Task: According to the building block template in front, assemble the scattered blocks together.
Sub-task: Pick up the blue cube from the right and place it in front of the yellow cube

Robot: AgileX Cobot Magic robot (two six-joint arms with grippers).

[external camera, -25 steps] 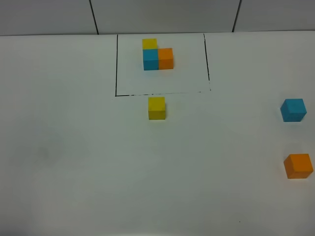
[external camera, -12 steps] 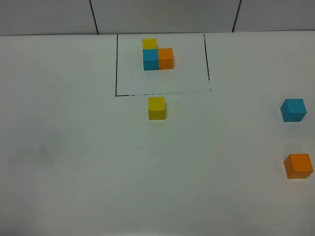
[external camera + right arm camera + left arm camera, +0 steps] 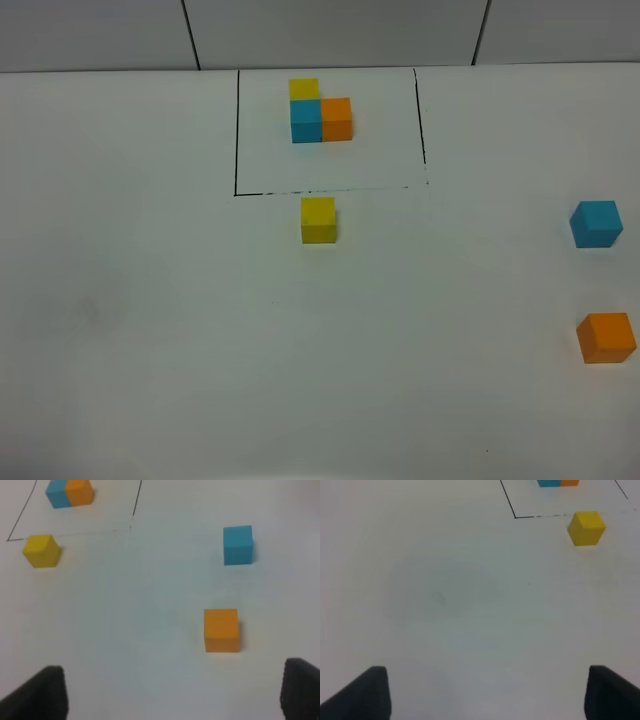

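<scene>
Left gripper (image 3: pixel 485 695) spread wide and empty, only bare white table (image 3: pixel 445 605) between the two dark fingertips. Same at the right gripper (image 3: pixel 167 692): jaws far apart, gripping nothing, low over the table.

Nearest to the right gripper, the loose orange cube (image 3: pixel 606 337), flat on the table by the right edge of the high view. Beyond it and clear of it, the loose sky-blue cube (image 3: pixel 596 223). Farther off toward the middle, well apart from both, the loose yellow cube (image 3: pixel 318 219), just outside the near line of the black outline (image 3: pixel 236 130).

Inside that outline, toward its far side, the building block template (image 3: pixel 320 110): sky-blue and orange side by side and touching, yellow against the far side of the sky-blue. All three loose cubes separate, none joined.
</scene>
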